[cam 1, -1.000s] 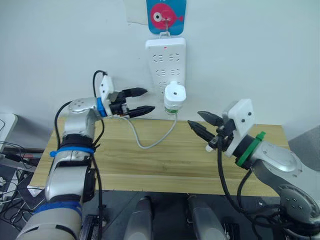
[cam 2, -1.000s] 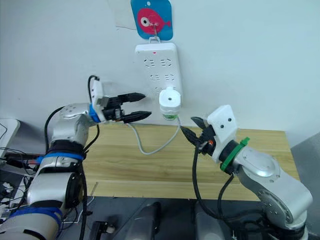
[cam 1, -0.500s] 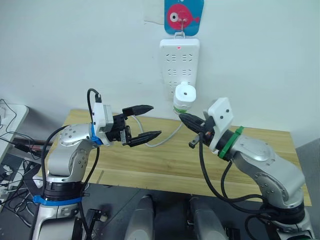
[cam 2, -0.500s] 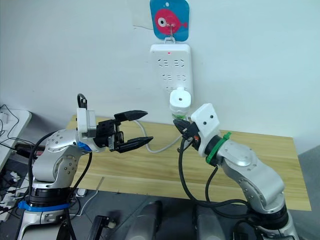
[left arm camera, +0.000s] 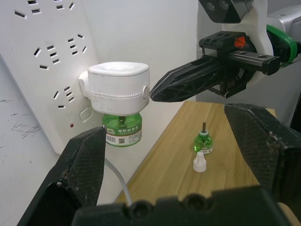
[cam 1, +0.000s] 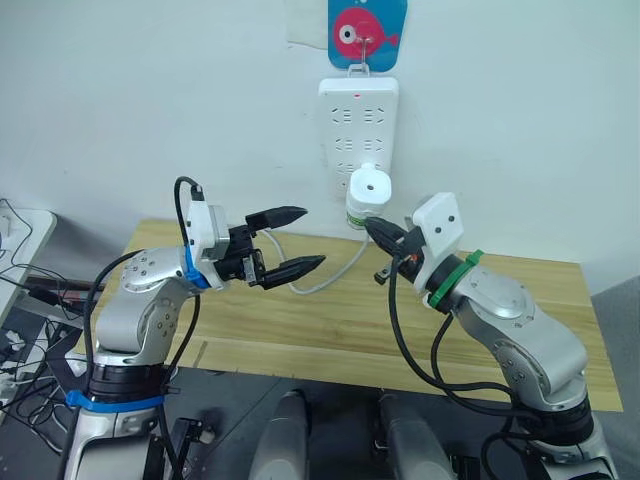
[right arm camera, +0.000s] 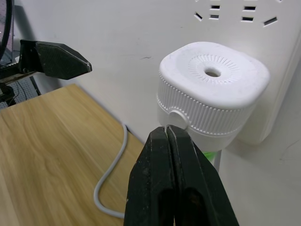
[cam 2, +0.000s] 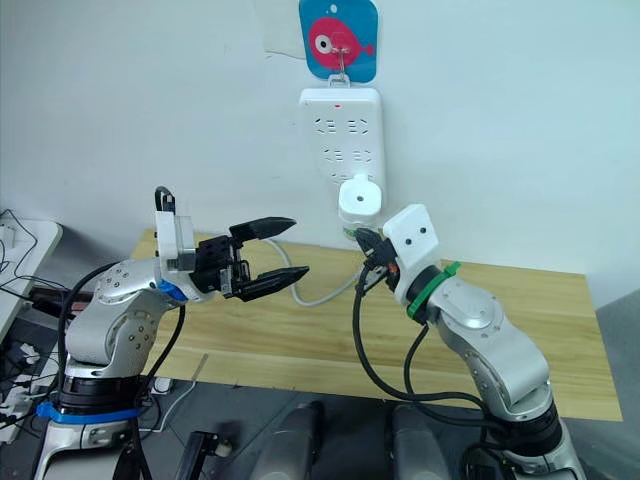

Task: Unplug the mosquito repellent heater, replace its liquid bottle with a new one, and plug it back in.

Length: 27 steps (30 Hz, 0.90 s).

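Note:
The mosquito repellent heater (cam 1: 368, 188) is plugged into the white power strip (cam 1: 358, 120) on the wall, with a green liquid bottle (left arm camera: 122, 130) screwed in under it. My right gripper (right arm camera: 167, 130) is shut on nothing, its tips at the heater's ribbed side (left arm camera: 119, 87); I cannot tell whether they touch. My left gripper (cam 1: 312, 237) is open and stands apart to the heater's left, its fingers (left arm camera: 84, 160) wide. A second green bottle (left arm camera: 203, 141) with a bare wick stands on the wooden table, a small white cap (left arm camera: 199, 162) beside it.
The strip hangs from a hook on a blue card with a pink fish. Its grey cable (cam 1: 325, 278) loops down onto the wooden table (cam 1: 330, 325) below the heater. A white side table (cam 1: 20, 235) and loose wires are at the far left.
The camera shifted after the first frames. My right gripper went from open to shut and came up to the heater's side. My left gripper stayed open and barely moved lately.

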### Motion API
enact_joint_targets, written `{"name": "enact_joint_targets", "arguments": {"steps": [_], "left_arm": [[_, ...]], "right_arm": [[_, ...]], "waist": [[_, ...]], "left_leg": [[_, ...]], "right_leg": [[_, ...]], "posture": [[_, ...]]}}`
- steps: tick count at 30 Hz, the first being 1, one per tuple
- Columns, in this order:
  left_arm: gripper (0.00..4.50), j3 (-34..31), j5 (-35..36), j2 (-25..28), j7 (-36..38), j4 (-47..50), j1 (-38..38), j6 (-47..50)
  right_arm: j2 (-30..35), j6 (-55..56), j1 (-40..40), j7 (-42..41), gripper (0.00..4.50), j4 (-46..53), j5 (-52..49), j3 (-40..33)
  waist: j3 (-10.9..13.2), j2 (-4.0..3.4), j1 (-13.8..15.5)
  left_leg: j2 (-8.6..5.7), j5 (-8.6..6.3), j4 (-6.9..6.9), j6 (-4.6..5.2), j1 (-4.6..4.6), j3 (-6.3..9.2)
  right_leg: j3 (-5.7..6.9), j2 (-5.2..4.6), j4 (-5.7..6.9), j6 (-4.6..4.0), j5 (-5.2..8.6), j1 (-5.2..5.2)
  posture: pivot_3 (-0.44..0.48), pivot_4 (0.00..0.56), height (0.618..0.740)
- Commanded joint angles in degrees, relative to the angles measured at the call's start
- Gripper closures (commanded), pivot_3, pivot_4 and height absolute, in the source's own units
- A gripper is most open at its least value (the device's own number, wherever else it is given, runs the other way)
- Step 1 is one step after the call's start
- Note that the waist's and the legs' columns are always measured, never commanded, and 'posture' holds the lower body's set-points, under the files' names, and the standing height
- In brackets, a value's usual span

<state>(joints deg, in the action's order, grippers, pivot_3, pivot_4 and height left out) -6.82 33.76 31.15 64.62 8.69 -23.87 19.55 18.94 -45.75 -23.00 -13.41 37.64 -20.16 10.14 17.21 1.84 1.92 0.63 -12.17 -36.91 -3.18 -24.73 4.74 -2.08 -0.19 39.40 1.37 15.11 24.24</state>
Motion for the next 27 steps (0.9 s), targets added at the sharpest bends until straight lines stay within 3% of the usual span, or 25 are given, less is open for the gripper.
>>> {"name": "enact_joint_targets", "arguments": {"steps": [1,27], "left_arm": [[0.0,0.3,0.9,0.8,0.5,1.7,-0.8,-0.6],[0.0,1.5,0.8,0.4,1.7,-1.2,-2.3,-1.6]], "right_arm": [[-0.7,0.9,-0.1,0.3,4.47,1.2,0.6,-1.0],[-5.6,-1.4,-3.2,4.9,4.47,0.3,4.3,-3.3]], "waist": [[0.0,-0.01,0.0],[0.0,-0.01,-0.2]], "left_leg": [[0.0,0.0,0.0,0.0,0.0,0.0],[0.02,0.01,0.01,-0.01,0.0,-0.01]], "right_leg": [[0.0,0.0,0.0,0.0,0.0,0.0],[-0.01,0.01,-0.05,0.0,0.0,0.01]], "posture": [[0.247,0.295,0.74],[0.223,0.275,0.74]]}}
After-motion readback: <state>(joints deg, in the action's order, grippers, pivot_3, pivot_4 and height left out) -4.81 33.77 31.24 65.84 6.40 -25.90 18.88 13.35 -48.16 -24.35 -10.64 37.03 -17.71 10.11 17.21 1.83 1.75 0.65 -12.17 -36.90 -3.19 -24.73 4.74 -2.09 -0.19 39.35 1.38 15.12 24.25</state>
